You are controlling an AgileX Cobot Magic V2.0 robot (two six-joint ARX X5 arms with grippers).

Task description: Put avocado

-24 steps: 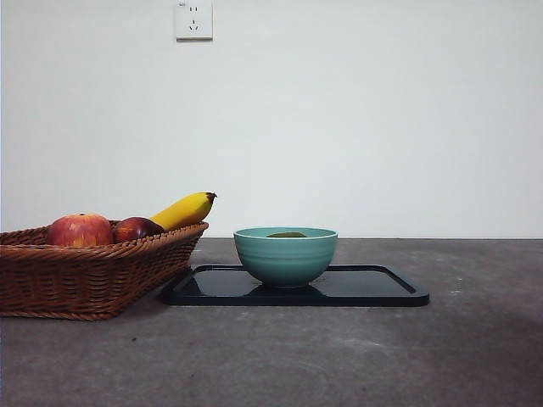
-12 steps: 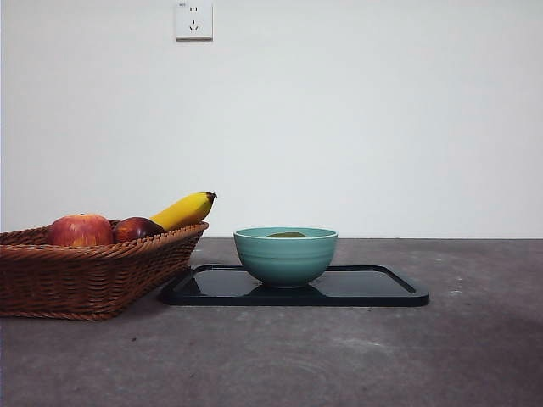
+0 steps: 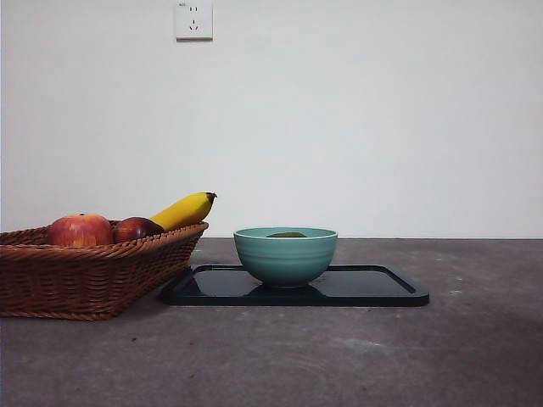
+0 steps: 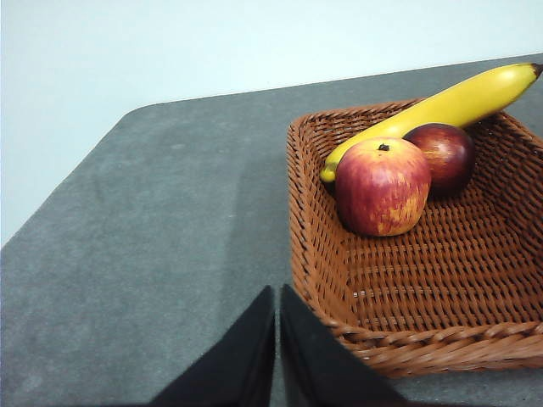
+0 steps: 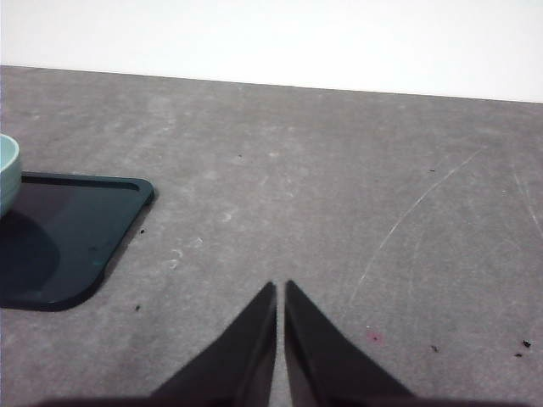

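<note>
In the front view only the dull olive-green top of the avocado shows, just above the rim of the teal bowl in which it lies; the bowl stands on a black tray. My left gripper is shut and empty, above the table beside the near corner of the wicker basket. My right gripper is shut and empty over bare table, away from the tray's corner. Neither arm shows in the front view.
The wicker basket at the left holds a red-yellow apple, a dark maroon fruit and a banana. They also show in the left wrist view: apple, maroon fruit, banana. The bowl's edge shows in the right wrist view.
</note>
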